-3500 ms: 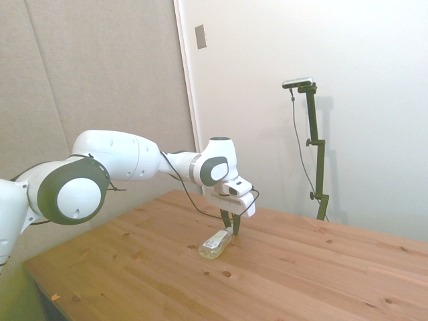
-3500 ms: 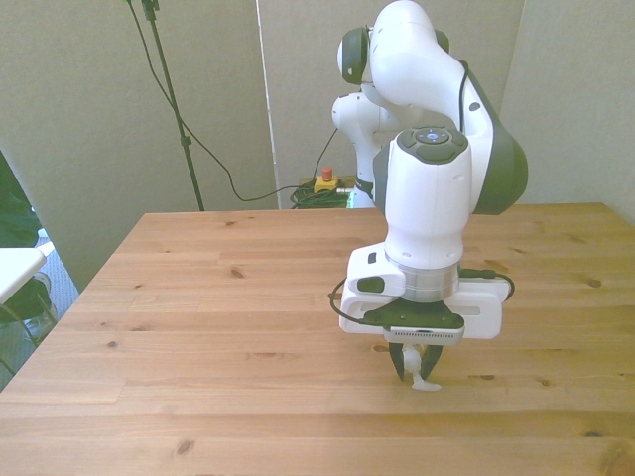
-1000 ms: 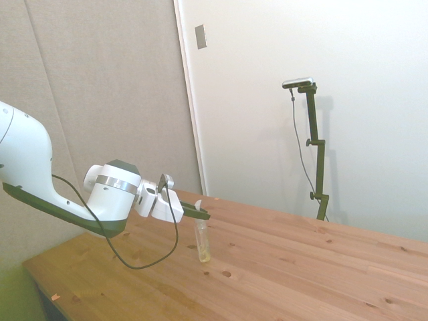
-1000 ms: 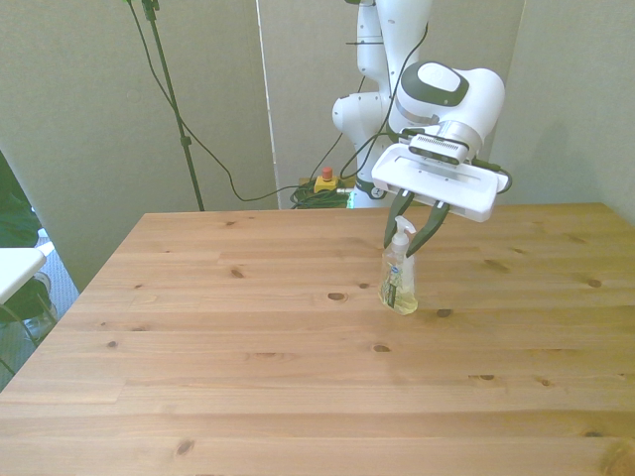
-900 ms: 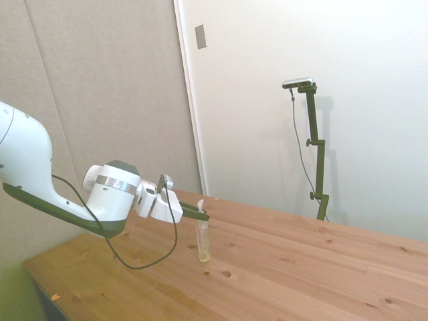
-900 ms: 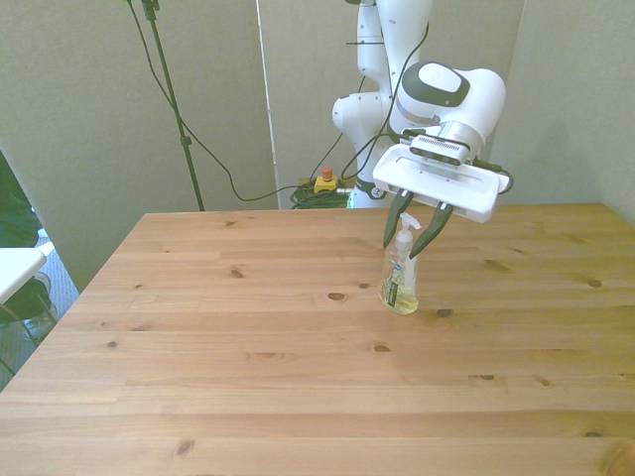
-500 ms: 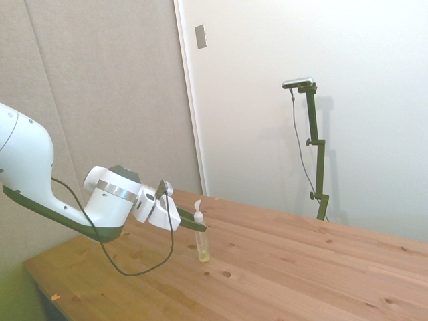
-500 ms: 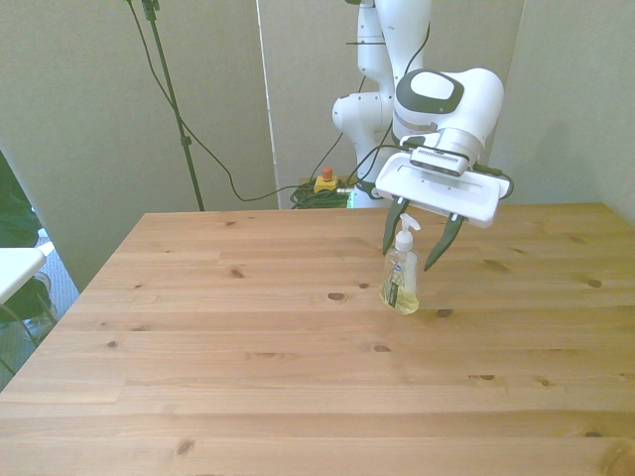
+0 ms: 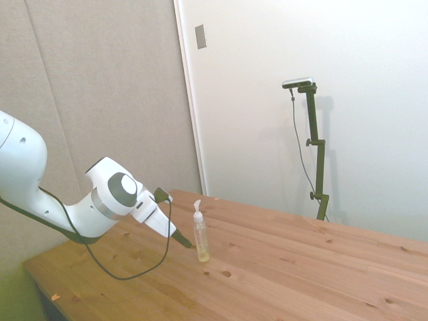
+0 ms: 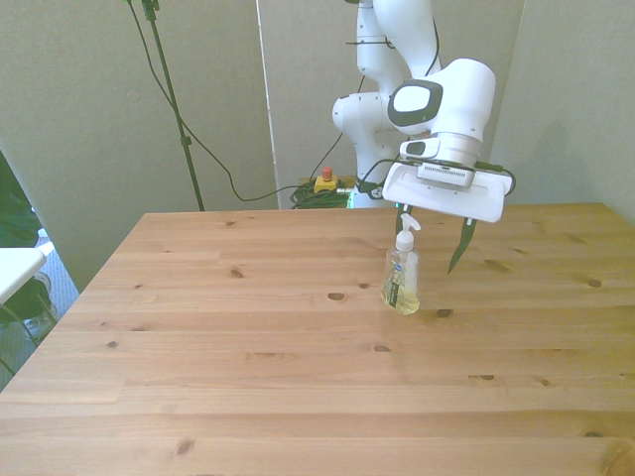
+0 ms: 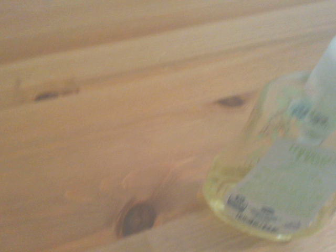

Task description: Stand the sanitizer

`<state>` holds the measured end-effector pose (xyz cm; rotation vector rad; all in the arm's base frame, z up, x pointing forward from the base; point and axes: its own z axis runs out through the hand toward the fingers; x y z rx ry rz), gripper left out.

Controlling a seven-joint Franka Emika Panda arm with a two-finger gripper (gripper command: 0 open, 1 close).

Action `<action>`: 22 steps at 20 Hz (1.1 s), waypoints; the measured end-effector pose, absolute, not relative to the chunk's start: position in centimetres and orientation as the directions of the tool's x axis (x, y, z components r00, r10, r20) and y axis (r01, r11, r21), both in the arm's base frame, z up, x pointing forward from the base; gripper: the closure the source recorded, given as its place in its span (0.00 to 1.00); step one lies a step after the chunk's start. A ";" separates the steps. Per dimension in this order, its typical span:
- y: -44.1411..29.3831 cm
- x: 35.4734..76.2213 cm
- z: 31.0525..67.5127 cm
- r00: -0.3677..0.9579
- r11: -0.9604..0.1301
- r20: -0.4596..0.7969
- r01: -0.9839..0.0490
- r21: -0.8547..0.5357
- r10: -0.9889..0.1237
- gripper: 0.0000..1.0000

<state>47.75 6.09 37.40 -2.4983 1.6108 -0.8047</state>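
Fingers (image 10: 430,245) now spread, backed off upright sanitizer (image 10: 401,277) on table (image 10: 248,367)

Sanitizer (image 11: 273,184) label print blurred, unreadable

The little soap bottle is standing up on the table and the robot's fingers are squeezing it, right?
Not quite. The bottle does stand upright on the table, but the fingers are open and apart from it, not squeezing. The front view shows this.
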 end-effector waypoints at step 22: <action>1.2 40.2 45.5 0.732 -0.734 0.065 -0.676 -0.065 -0.679 0.00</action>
